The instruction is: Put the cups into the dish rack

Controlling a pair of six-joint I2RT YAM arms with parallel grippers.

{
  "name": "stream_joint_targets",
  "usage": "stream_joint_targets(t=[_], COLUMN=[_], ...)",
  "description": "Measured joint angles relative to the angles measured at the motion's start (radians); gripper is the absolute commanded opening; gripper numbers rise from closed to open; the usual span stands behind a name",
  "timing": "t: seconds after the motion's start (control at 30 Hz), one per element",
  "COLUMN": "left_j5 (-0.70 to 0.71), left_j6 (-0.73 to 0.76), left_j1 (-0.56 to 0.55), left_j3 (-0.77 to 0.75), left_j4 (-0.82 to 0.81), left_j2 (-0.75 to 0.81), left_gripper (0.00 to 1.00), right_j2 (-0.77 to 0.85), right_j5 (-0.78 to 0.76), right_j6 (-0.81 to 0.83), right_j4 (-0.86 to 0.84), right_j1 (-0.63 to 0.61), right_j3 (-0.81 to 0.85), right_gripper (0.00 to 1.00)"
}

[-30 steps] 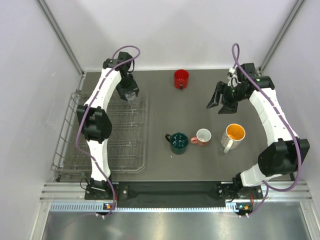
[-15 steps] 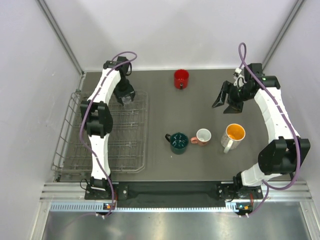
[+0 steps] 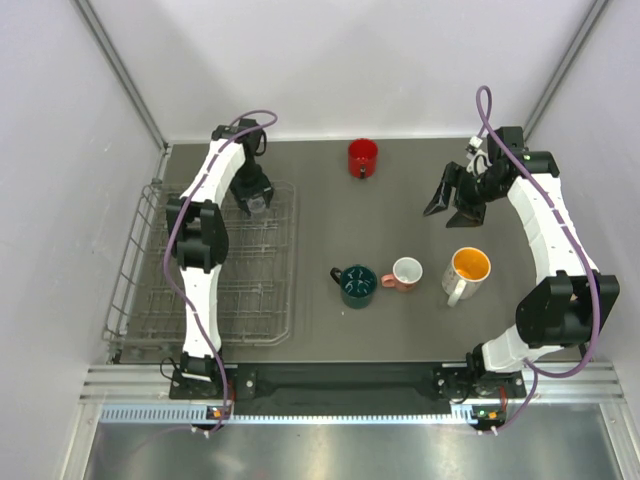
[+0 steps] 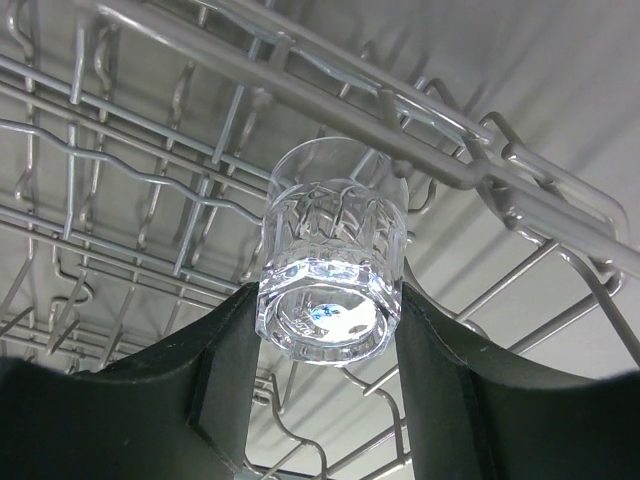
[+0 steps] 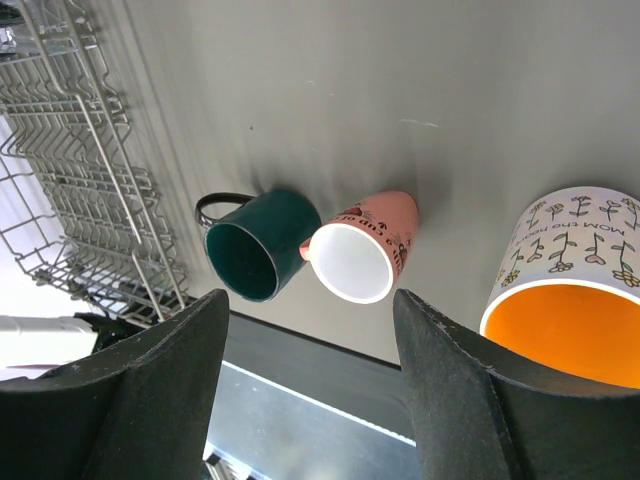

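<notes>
over the rack's (image 3: 140,270) far right corner, the left end effector (image 3: 257,199) pinches a clear glass (image 4: 333,250); the right end effector (image 3: 451,211) hangs spread above the tabletop (image 3: 330,215).

Left gripper (image 4: 325,350) has its black fingers (image 4: 225,380) pinching a tiny clear glass (image 4: 330,250) right over the dish rack (image 4: 130,180) wires.
</notes>
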State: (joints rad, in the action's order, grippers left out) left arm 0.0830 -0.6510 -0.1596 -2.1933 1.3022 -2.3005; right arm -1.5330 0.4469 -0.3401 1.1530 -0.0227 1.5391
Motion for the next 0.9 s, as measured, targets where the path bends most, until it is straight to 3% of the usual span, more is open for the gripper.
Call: stream_joint_targets(t=[0.1, 0.23, 0.5, 0.9], left_j5=[0.0, -0.001, 0.002, 0.0], left_j6=[0.001, 0.004, 0.012, 0.025], left_j1=[0.0, 0.001, 0.004, 0.008], left_j3=[0.0, 0.0, 0.001, 0.025], left_j4=[-0.001, -0.002, -0.002, -0.007], left_j2=[-0.006, -0.009, -0.01, -0.006], left_gripper=[0.07, 0.35, 0.72, 0.92], right_j2=[0.0, 0.0, 0.0, 0.0], right_j5=[0.0, 0.001, 0.0, -0.001], right_j6=[0.0, 0.0, 0.0, -0.004], right_j4=[0.0, 0.0, 0.0, -0.008], right_j1=[0.0, 0.0, 0.0, 0.001], right_j3=[0.0, 0.0, -0.002, -0.015], right_gripper=[0.67, 0.67, 0.67, 0.67])
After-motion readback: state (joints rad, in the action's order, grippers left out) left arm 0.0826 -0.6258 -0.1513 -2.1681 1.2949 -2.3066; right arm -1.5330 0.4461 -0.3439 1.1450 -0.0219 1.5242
